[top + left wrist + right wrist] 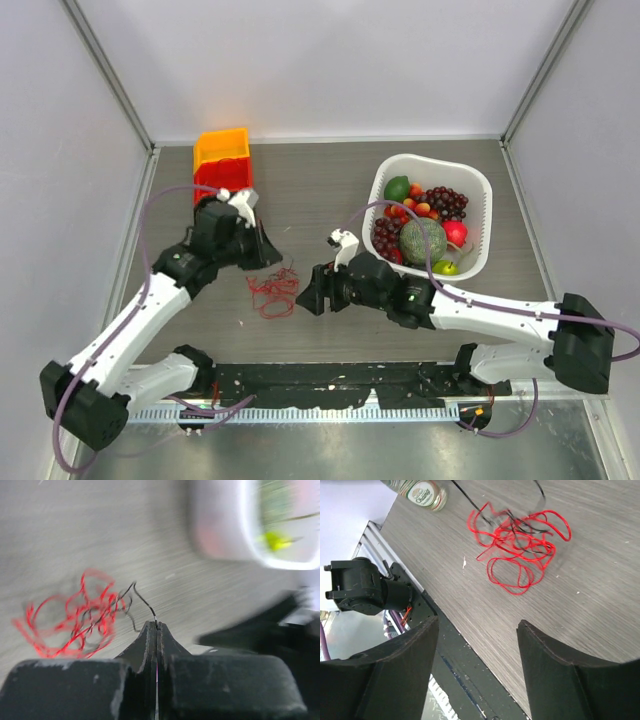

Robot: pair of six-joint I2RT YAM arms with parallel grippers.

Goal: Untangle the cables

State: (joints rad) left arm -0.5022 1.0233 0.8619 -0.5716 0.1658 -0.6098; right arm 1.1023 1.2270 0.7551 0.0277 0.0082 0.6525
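You are pinching the dark strand (143, 601) of the cables (275, 292) in your closed left gripper (157, 626); its wrist view is showing this. Your right gripper (477, 623) is hanging wide open, the cables lying at its 12 o'clock.

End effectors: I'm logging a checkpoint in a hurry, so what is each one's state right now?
Left end effector: closed, pinching the dark cable strand.
Right end effector: open, holding nothing.
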